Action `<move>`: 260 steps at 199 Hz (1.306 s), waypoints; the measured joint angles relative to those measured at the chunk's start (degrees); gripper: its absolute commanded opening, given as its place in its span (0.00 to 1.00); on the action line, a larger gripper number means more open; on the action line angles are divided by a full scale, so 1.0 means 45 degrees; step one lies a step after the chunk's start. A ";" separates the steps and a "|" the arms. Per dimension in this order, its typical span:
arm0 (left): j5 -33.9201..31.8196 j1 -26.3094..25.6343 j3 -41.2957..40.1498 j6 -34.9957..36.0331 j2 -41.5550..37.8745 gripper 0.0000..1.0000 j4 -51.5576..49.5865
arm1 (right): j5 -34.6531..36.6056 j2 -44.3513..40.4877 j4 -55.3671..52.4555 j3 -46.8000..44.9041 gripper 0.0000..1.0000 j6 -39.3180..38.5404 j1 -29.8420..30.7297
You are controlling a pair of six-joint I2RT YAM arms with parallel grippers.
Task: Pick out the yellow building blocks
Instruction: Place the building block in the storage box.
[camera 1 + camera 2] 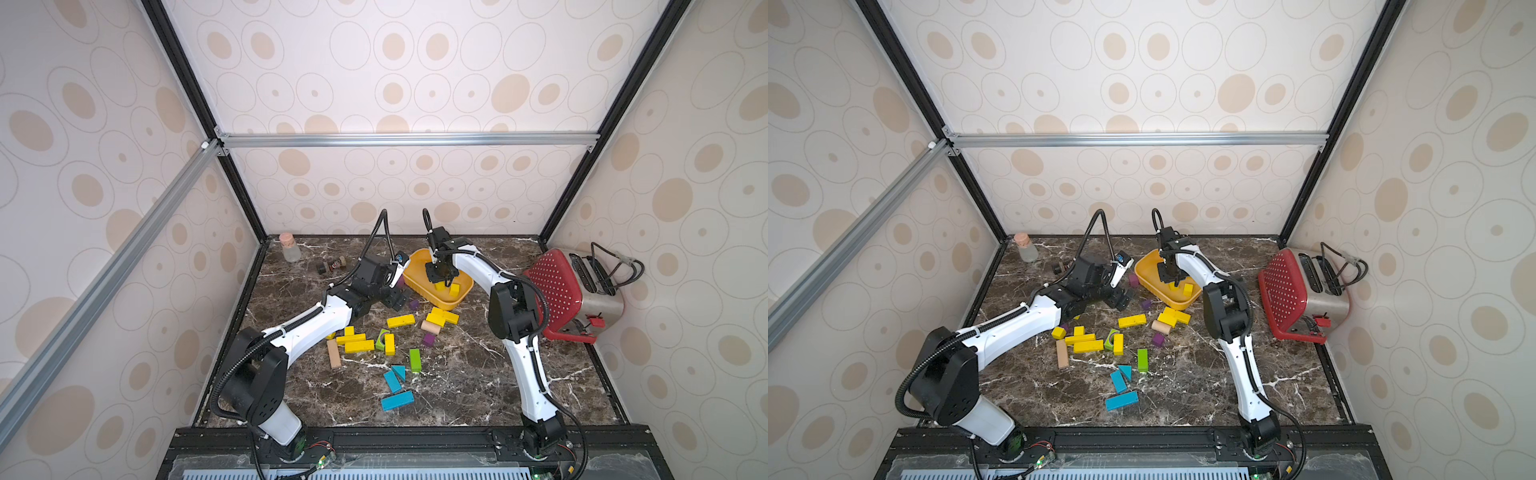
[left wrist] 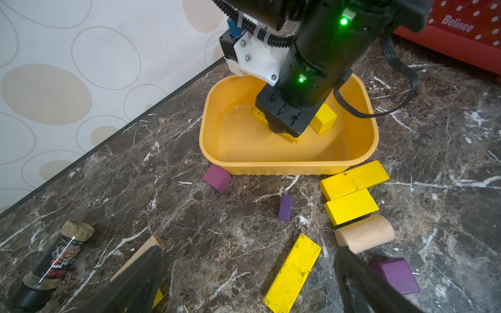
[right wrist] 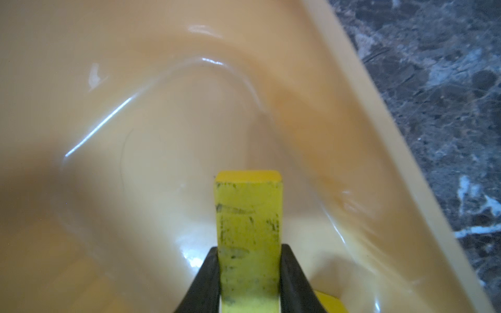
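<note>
Tub [image 2: 287,165]: glossy orange-yellow plastic with rounded corners, on a dark, white-veined marble-look table [image 1: 457,374]. Loose yellow blocks [image 1: 357,343]: matte painted wood, cubes and bars, clustered mid-table beside the left arm.

Inside the tub, right gripper [image 3: 249,248] is clamped on the narrow sides of one scuffed yellow bar [image 3: 248,211]. The bar's end juts past the fingertips toward the tub floor. Yellow cube [image 2: 324,119] sits in the tub just beside that gripper.

Near the tub, left gripper [image 2: 248,252] is spread wide and holds nothing. A flat bar [image 2: 294,273] shows on the table between its fingers in the wrist view. Paired bars [image 2: 352,180] lie touching, side by side, just outside the tub wall.
</note>
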 measured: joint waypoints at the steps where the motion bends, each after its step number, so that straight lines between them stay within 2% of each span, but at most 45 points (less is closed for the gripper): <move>1: 0.0000 0.0000 0.0000 -0.0005 0.0005 0.98 0.0000 | 0.0000 0.0000 0.0000 0.0000 0.16 0.0000 0.0000; 63: -0.0661 0.0000 0.0053 0.0005 0.0403 0.98 -0.0024 | 0.0330 0.0044 -0.0053 0.0277 0.44 -0.0325 -0.0015; 172: -0.0510 0.0000 0.0248 -0.0359 0.0573 0.97 -0.0126 | -0.0126 -0.0238 0.0107 0.0053 0.45 -0.0325 -0.0010; 260: -0.0612 0.0000 0.0631 -0.1525 -0.0044 0.95 -0.1637 | -0.0831 -0.3075 0.0777 -0.2137 0.45 0.0146 0.0316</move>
